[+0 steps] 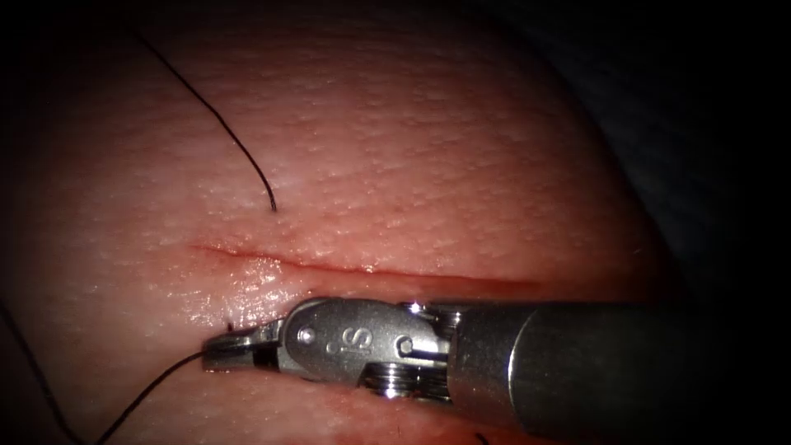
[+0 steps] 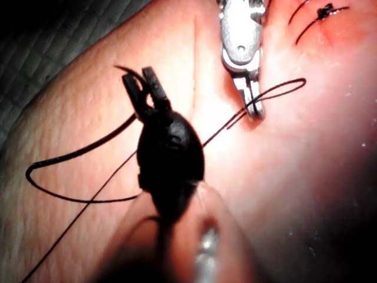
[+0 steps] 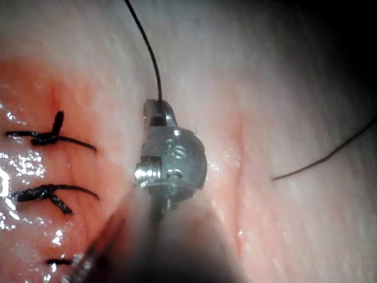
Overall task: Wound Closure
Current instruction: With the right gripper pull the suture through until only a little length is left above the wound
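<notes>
The cut point(image 1: 362, 268) runs across the tissue point(image 1: 428, 148). My right tool point(image 1: 231, 350) lies just on the near side of it, close to its left end. Its jaws are shut on the thread point(image 1: 156, 383), which trails away to the lower left. A second stretch of thread point(image 1: 222, 124) comes down from the upper left and enters the tissue on the far side of the cut. In the left wrist view my left tool point(image 2: 143, 85) is held above the tissue with a thin curved needle tip point(image 2: 123, 69) in its jaws. The needle is clear of the tissue.
Three finished stitches point(image 3: 47, 137) point(image 3: 50, 193) cross the cut beside my right tool point(image 3: 158, 109), among wet red fluid point(image 3: 23, 165). A loose dark loop of thread point(image 2: 35, 174) lies on the tissue by my left tool. The right tool's shaft point(image 1: 593, 367) covers the near right.
</notes>
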{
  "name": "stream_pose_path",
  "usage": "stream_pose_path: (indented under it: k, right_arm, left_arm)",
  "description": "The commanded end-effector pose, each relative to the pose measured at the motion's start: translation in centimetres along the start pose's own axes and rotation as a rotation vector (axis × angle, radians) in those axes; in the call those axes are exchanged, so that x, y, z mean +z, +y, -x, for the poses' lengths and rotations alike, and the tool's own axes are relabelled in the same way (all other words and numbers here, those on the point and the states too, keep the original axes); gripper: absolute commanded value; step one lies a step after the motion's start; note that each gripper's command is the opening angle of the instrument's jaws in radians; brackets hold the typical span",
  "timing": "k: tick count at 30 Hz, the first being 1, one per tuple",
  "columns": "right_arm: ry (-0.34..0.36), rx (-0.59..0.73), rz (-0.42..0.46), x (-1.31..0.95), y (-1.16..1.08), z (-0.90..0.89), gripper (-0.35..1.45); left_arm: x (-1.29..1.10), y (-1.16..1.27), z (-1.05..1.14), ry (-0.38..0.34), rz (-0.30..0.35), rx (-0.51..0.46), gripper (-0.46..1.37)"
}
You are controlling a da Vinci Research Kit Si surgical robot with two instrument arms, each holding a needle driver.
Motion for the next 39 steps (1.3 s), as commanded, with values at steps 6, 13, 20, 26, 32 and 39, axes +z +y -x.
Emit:
stream_pose_path:
  k: [6,13,20,26,32,39]
  right_arm:
    - [0.002,0.002,-0.018,-0.10,-0.57,-0.33,-0.35]
    - [-0.005,-0.007,-0.043,-0.06,-1.15,-0.61,-0.35]
    - [-0.005,-0.006,-0.074,0.00,-1.48,-0.78,-0.35]
    - [0.041,0.017,-0.003,-0.08,-1.31,-0.87,0.15]
    - [0.063,0.061,0.049,-0.37,-1.04,-0.88,1.17]
    - [0.068,0.065,0.083,-0.75,-0.67,-0.69,1.34]
  left_arm:
    - [0.12,-0.06,0.19,-0.035,0.015,-0.046,-0.35]
    - [0.22,0.08,0.38,-0.081,0.014,-0.086,-0.35]
    - [0.43,0.31,0.36,-0.078,0.021,-0.060,-0.35]
    - [0.63,0.54,0.44,-0.076,0.053,-0.054,-0.35]
    - [0.73,0.62,0.54,-0.086,0.063,-0.045,-0.35]
    - [0.77,0.52,0.68,-0.091,0.069,-0.027,-0.35]
